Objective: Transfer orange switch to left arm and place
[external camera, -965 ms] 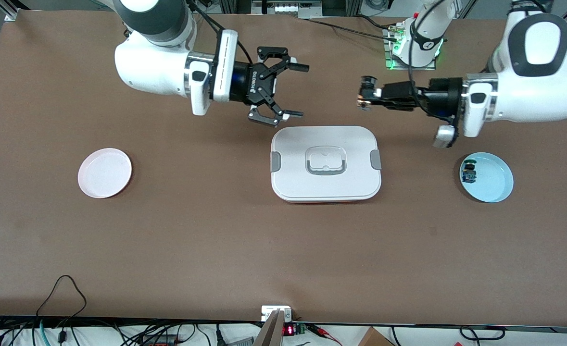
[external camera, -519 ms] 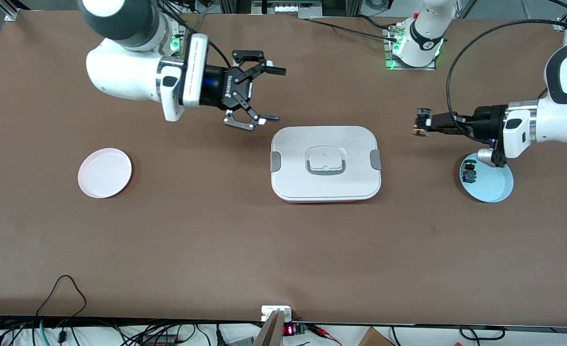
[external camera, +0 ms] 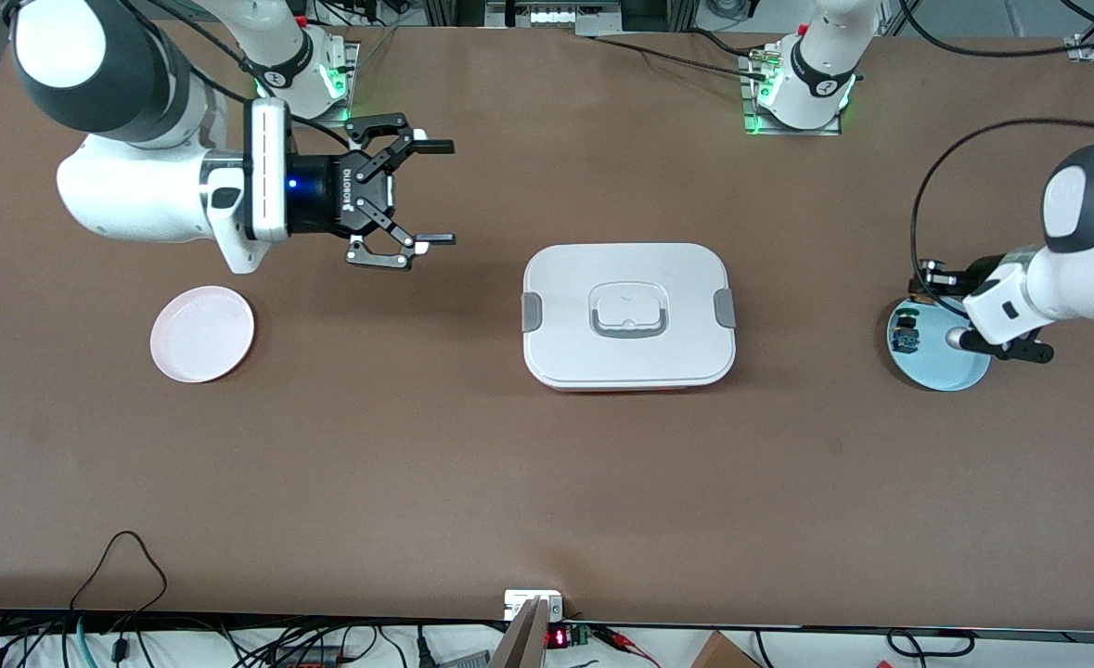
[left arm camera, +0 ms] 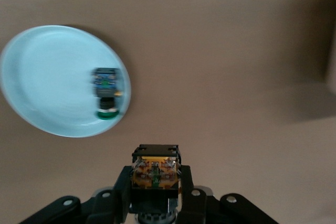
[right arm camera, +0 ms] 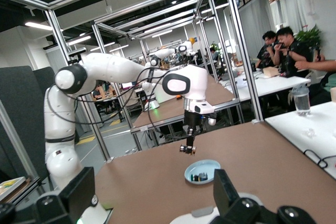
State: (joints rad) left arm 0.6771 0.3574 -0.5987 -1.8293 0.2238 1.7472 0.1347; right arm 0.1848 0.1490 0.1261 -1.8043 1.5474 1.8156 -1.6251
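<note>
Orange and black, the orange switch (left arm camera: 156, 173) sits pinched in the left claw (left arm camera: 156, 182), which is closed tight on its body, hanging over the bench (external camera: 547, 482) just beside the rim of the blue plate (external camera: 964, 371) at the left arm's end. On that plate lies a second small switch (external camera: 905, 332) with a blue body and green cap, apart from the held one. The relation that matters is the long span between the two claws: the right claw (external camera: 421, 193) hovers with its fingers spread wide and nothing between them, over bare bench toward the right arm's end, near the pink plate (external camera: 202, 333), and its fingers point along the bench toward the left arm. The white box (external camera: 629, 314) stands on the bench between the two claws. From the right wrist view the left arm hangs its claw straight down over the blue plate, so the switch appears to lie lengthwise in line with the fingers. Judging by this, the handover is already done and what remains is to place the switch on the blue plate, and the left arm alone has the switch within reach.
</note>
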